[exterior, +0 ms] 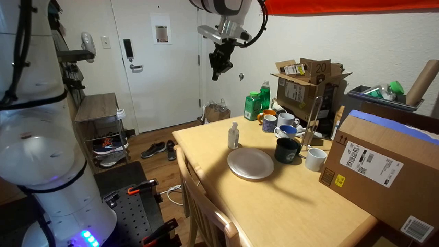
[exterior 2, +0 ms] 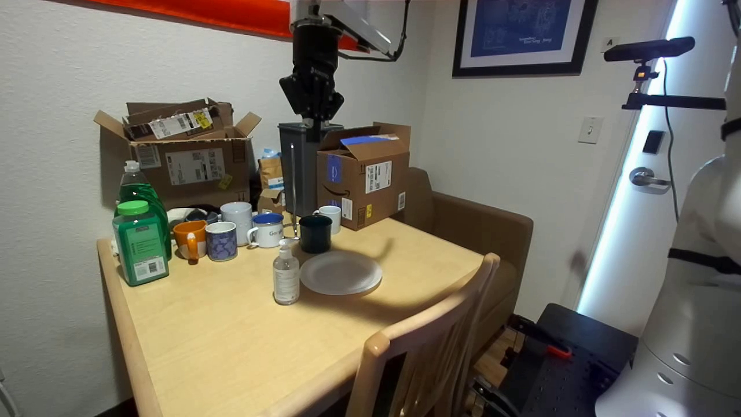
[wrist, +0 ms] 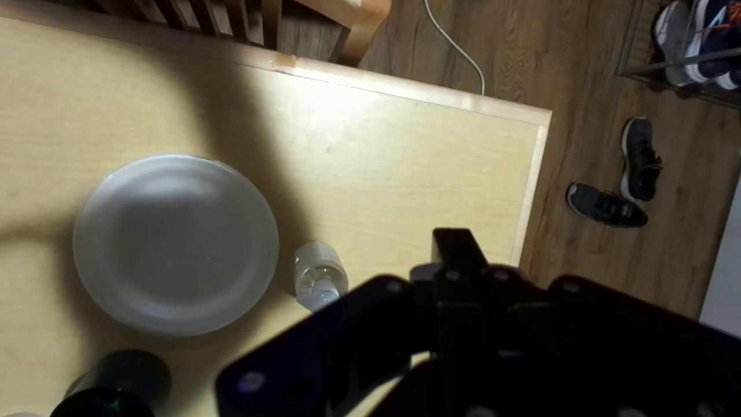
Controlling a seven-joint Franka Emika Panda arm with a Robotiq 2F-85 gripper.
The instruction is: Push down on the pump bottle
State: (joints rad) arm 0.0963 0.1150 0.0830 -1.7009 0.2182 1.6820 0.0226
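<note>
Pincer (wrist: 456,246) closed, aloft | pump bottle (wrist: 320,273) | well below, upright

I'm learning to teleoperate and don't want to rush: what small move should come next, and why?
Probably shift the gripper sideways until it lines up over the pump, before lowering. In both exterior views it hangs high and clear of the bottle, and in the wrist view the bottle stands to the picture's left of the closed fingers.
</note>
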